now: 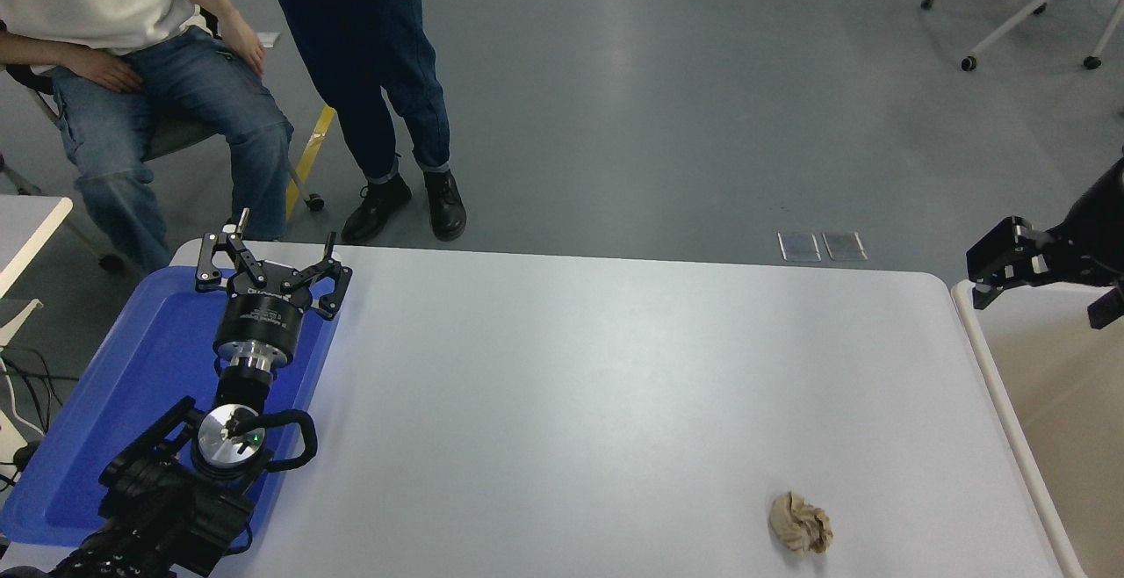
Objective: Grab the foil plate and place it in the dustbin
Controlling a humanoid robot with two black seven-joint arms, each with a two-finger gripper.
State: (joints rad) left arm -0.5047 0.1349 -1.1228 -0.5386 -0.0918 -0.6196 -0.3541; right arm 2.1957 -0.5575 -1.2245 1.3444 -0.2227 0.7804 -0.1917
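The foil plate is out of view. The dustbin (1004,402), with a thick cream rim and beige inside, stands off the table's right end and is cut by the picture's edge. My right gripper (1043,297) comes in from the right edge and hangs above the dustbin's far left corner. Its jaws stand apart, open, with nothing seen between them. My left gripper (279,251) is parked at the lower left above a blue tray (132,367), open and empty.
A crumpled brown paper ball (800,523) lies near the table's front right. One person sits and another stands beyond the table's far left corner. Chair legs on castors stand at the far right.
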